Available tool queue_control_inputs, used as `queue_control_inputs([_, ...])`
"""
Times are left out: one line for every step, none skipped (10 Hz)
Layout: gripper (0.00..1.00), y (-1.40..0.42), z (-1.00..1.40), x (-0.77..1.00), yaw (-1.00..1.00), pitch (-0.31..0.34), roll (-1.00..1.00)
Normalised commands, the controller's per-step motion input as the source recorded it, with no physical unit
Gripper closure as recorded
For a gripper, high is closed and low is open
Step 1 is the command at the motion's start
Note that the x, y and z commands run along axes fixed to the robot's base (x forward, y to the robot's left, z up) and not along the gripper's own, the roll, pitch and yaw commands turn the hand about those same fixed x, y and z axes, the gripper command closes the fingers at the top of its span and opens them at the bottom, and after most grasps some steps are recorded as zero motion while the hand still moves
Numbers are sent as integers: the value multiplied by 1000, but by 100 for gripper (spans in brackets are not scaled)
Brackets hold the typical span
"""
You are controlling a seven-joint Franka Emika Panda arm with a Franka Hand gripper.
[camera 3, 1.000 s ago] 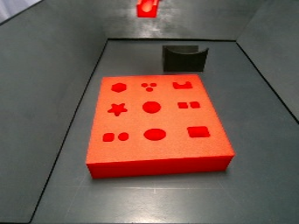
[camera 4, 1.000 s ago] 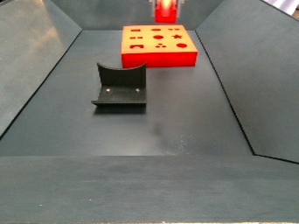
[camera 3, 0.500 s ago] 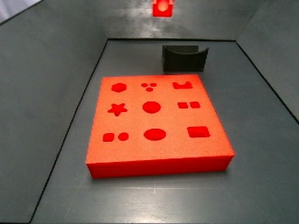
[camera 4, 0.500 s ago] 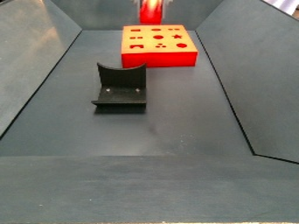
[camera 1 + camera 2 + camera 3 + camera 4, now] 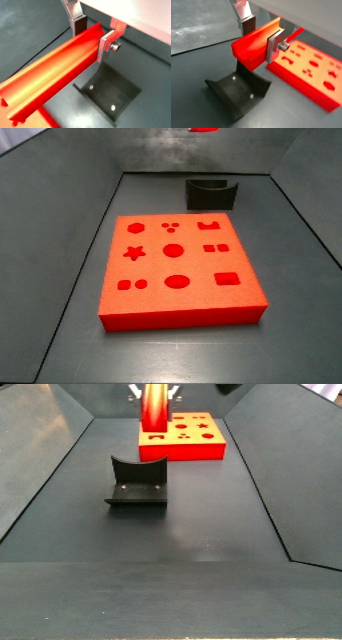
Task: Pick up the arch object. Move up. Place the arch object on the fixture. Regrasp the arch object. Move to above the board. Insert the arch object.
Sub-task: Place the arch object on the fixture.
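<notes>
My gripper (image 5: 92, 35) is shut on the arch object (image 5: 57, 65), a long slim red prism, and holds it in the air; both wrist views show this, with the gripper (image 5: 261, 37) clamped on the piece (image 5: 252, 49). The dark fixture (image 5: 238, 92) with its curved top stands on the floor below the piece, also seen in a wrist view (image 5: 110, 95). In a side view the arch object (image 5: 156, 408) hangs high near the top edge, above the fixture (image 5: 138, 482). Only its tip (image 5: 203, 130) shows in a side view, above the fixture (image 5: 211, 194) and the board (image 5: 181, 263).
The red board (image 5: 308, 70) with its shaped cut-outs lies flat on the dark floor beside the fixture. Grey sloping walls (image 5: 47, 444) enclose the floor on both sides.
My gripper has carried the arch object sideways from over the board's far end toward the fixture. In one side view the piece has almost left the top edge.
</notes>
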Motion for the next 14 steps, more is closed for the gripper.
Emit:
queue_control_inputs([100, 73, -12, 537, -17, 195, -719])
queue_control_inputs([100, 62, -8, 415, -62, 171, -484])
queue_control_inputs([100, 49, -8, 326, -80, 152, -323])
queue_control_inputs([100, 39, -3, 265, -85, 136, -254])
queue_control_inputs([100, 62, -1000, 123, -22, 2, -1000])
queue_control_inputs([100, 64, -1000, 101, -21, -16, -1000])
queue_control_inputs([100, 73, -1000, 104, -35, -9, -1000])
queue_control_inputs([100, 71, -1000, 112, -37, 8, -1000])
queue_control_inputs([100, 79, -1000, 126, -39, 50, -1000])
queue_control_inputs([100, 88, -1000, 136, -52, 82, -933])
queue_control_inputs([100, 93, -1000, 144, -62, 87, -761])
queue_control_inputs([100, 97, -1000, 149, -71, 88, -643])
queue_control_inputs([100, 105, -1000, 160, -88, 85, -407])
queue_control_inputs([100, 101, -1000, 169, -96, 79, -269])
